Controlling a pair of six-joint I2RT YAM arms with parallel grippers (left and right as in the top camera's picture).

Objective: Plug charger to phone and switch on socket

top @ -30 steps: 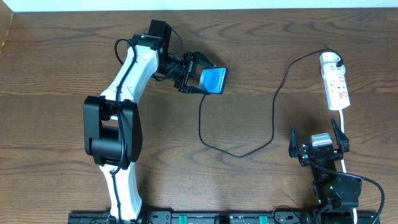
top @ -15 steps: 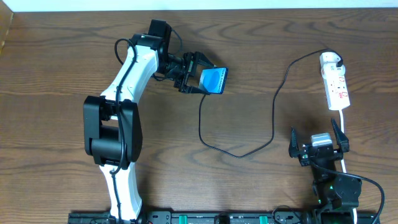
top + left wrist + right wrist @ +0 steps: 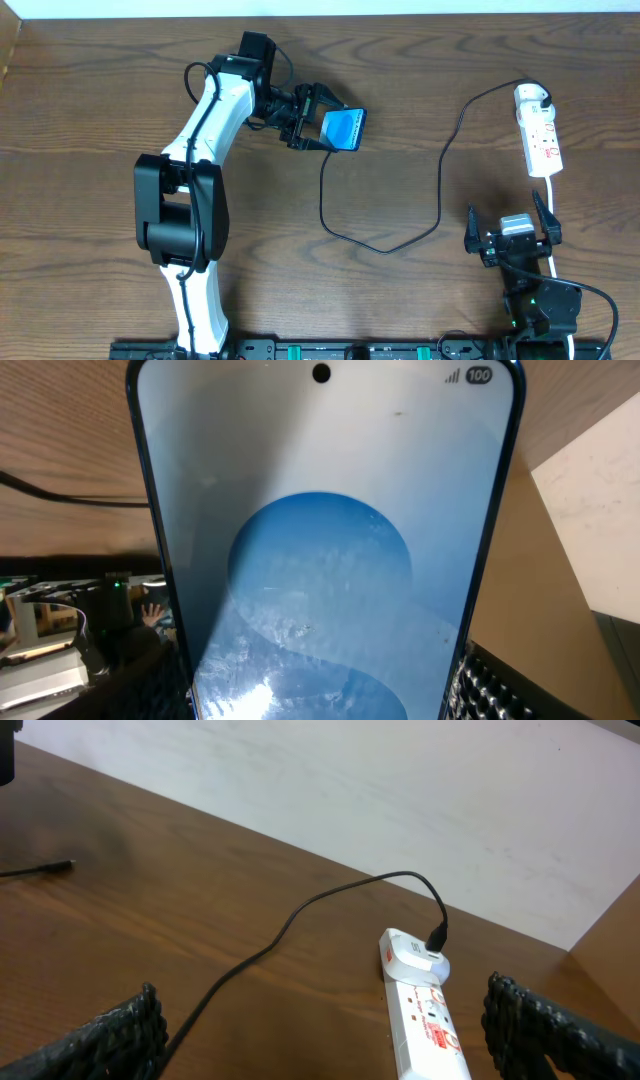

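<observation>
My left gripper is shut on the phone, which has a bright blue screen and is held tilted above the table; it fills the left wrist view. The charger's black cable runs from a loose tip near the phone in a loop to its white plug, seated at the far end of the socket. The socket is a white strip with red marks, also in the right wrist view. My right gripper is open and empty, just short of the socket's near end.
The socket's white cord runs back past my right gripper. The table's far edge meets a white wall. The cable tip lies at the left of the right wrist view.
</observation>
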